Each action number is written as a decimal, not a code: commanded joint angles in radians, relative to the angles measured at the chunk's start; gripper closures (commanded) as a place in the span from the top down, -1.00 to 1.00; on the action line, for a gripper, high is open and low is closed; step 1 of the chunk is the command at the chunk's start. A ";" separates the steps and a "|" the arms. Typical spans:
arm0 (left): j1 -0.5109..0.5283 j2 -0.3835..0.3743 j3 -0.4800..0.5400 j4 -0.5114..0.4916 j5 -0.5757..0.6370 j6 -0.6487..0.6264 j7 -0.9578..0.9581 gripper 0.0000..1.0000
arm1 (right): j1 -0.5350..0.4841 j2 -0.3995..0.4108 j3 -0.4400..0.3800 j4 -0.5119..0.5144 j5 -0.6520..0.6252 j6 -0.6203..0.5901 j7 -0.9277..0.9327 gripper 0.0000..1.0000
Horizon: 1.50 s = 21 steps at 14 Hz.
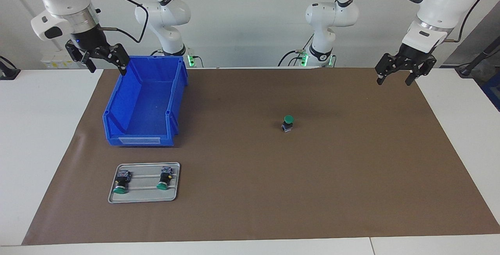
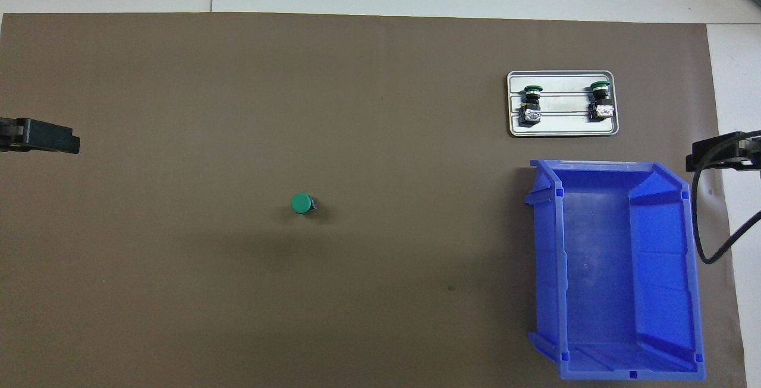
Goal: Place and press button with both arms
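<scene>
We hold both arms raised, wrists pointing down: the left gripper point(image 1: 405, 74) spread wide over the mat's point(image 1: 312, 192) edge, the right gripper point(image 1: 102, 60) spread wide beside the bin point(image 1: 136, 102). The button point(image 1: 288, 123) stands upright mid-mat, untouched.

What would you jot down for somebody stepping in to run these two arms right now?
Left gripper: open, empty, raised over the mat's edge at its own end. Right gripper: open, empty, up by the blue bin; only the right arm waits.
One button stands upright, cap up, alone on the brown mat. Two more buttons lie on the grey tray.
Done: one button looks placed. Left: pressing it.
</scene>
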 commanded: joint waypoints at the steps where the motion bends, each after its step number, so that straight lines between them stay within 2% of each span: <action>1: 0.030 0.019 -0.028 0.049 0.007 -0.047 0.012 0.99 | -0.013 -0.009 0.008 -0.001 0.008 -0.007 -0.021 1.00; 3: 0.045 -0.002 -0.062 0.041 0.008 -0.065 0.009 0.99 | -0.012 -0.009 0.008 -0.001 0.008 -0.007 -0.021 1.00; 7: 0.134 0.004 -0.153 0.051 0.016 -0.092 0.009 1.00 | -0.014 -0.009 0.008 0.000 0.008 -0.007 -0.021 1.00; 10: 0.133 0.012 -0.151 0.052 0.010 -0.114 0.009 1.00 | -0.013 -0.009 0.008 0.000 0.008 -0.007 -0.021 1.00; 13: 0.130 0.039 -0.151 0.121 0.004 -0.153 0.009 1.00 | -0.012 -0.007 0.008 0.000 0.008 -0.007 -0.021 1.00; 21: 0.116 0.016 -0.147 0.087 0.013 -0.147 0.003 1.00 | -0.011 -0.015 0.008 -0.009 0.009 -0.007 -0.036 1.00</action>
